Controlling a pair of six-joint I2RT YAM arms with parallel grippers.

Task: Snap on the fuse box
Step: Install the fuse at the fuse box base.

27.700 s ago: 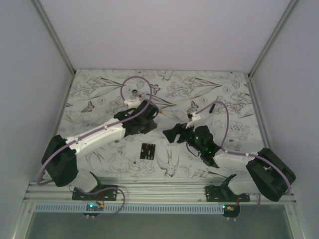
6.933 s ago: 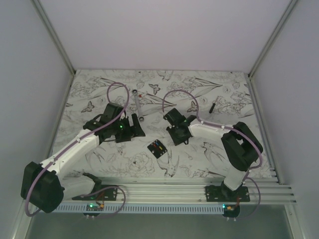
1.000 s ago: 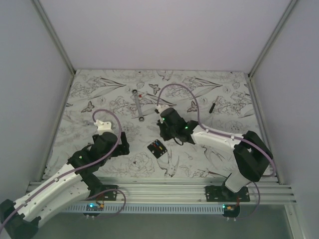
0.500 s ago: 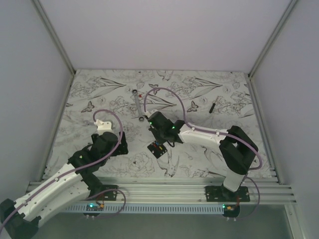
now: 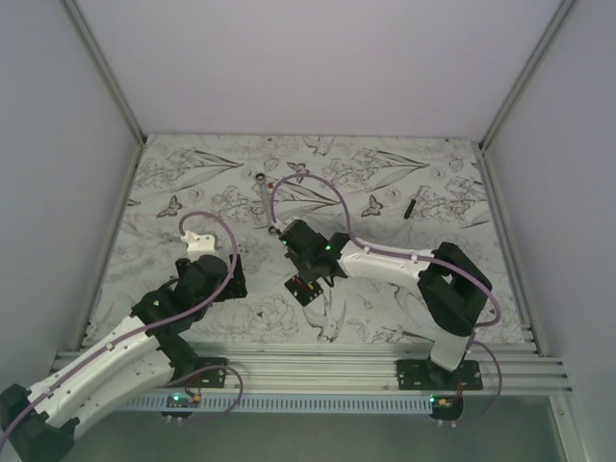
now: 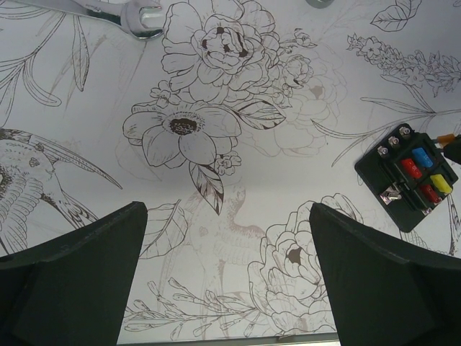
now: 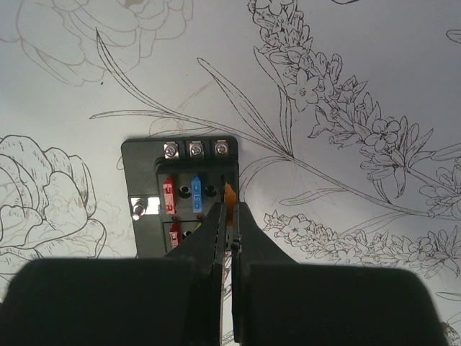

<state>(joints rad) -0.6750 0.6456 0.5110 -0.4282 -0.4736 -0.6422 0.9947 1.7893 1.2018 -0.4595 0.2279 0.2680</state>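
Table, floral; my left gripper, jaws wide, empty; my right gripper, closed; wrench, ahead-right of left gripper; fuse box, flat, under right fingertips, right of left gripper; orange piece, pinched at right fingertips.

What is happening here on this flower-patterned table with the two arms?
The right gripper is shut on a tiny orange fuse and holds it over the small black plastic fuse box, which carries red and blue fuses. The left gripper hangs open, apart from the box, holding nothing.
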